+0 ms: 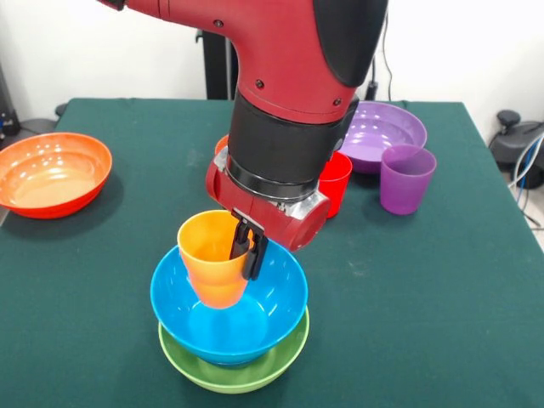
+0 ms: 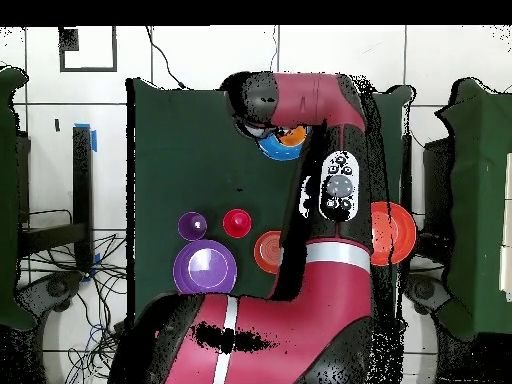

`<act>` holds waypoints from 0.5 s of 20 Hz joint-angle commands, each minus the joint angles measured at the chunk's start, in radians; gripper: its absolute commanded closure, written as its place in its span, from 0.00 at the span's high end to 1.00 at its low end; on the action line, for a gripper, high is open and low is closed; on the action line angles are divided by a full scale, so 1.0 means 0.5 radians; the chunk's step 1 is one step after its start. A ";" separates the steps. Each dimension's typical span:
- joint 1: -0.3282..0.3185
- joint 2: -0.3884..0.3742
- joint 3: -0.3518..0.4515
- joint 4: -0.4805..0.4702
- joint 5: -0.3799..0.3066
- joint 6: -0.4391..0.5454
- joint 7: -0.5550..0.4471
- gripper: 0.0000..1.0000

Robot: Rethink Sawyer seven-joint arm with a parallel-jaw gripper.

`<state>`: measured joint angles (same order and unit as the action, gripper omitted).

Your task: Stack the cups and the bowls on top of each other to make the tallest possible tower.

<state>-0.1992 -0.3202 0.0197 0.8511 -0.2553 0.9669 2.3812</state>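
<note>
My gripper (image 1: 249, 253) is shut on the right rim of the orange cup (image 1: 212, 265), one finger inside it and one outside. The cup stands upright, slightly tilted, inside the light blue bowl (image 1: 255, 327), which is nested in the lime green bowl (image 1: 246, 374) at the near edge. I cannot tell if the cup's base touches the bowl. This tower shows in the overhead view (image 2: 283, 142), partly under the arm. The red cup (image 1: 336, 183) and the purple cup (image 1: 406, 178) stand to the right. No dark blue bowl is visible.
The wide purple bowl (image 1: 384, 129) sits behind the purple cup. The wide orange-red bowl (image 1: 53, 174) is at the left edge. A small orange bowl (image 2: 268, 251) lies beside the red cup, mostly hidden by the arm in the front view.
</note>
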 commanded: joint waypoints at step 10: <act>0.049 0.076 0.132 -0.069 -0.051 0.035 -0.223 0.00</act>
<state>-0.1991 -0.3165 0.0197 0.8268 -0.2553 0.9669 2.3812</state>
